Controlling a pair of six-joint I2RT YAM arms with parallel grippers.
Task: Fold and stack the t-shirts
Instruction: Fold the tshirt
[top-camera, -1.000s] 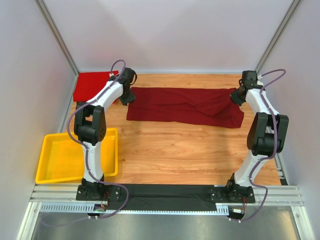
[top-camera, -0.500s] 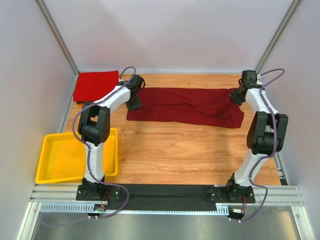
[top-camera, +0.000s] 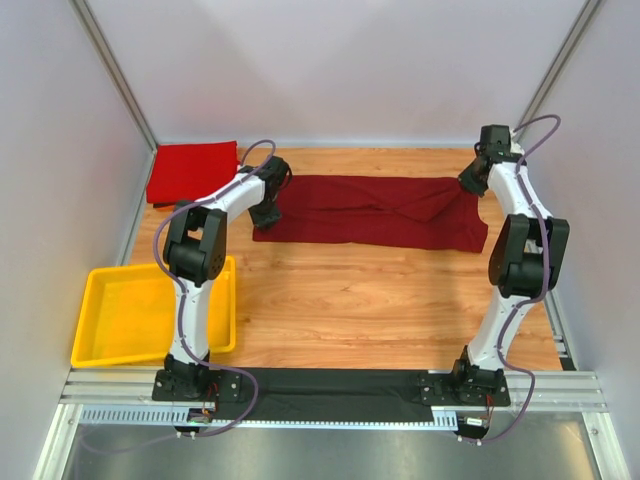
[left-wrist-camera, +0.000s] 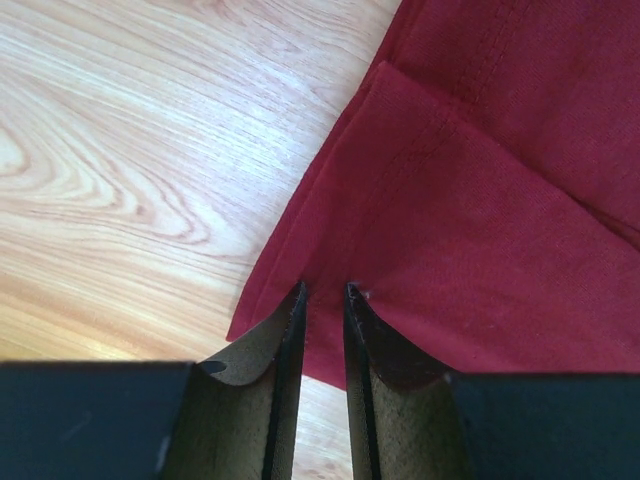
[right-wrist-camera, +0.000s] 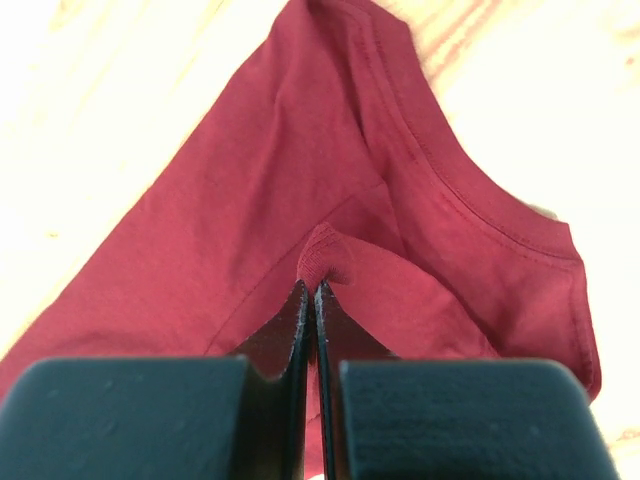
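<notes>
The dark maroon cloth t-shirt lies as a long band beyond the yellow plastic tray, its long axis running away from the tray. At the tray-side end the left hand is nearly closed, though I cannot tell if it grips. The right hand is pinched tight on the far end.

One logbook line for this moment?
right end effector: shut on maroon t-shirt | left end effector: at its left end, grip unclear | red t-shirt: folded

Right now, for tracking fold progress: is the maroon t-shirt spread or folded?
Partly folded: the maroon t-shirt lies as a long strip, layered edges showing in the left wrist view.
</notes>
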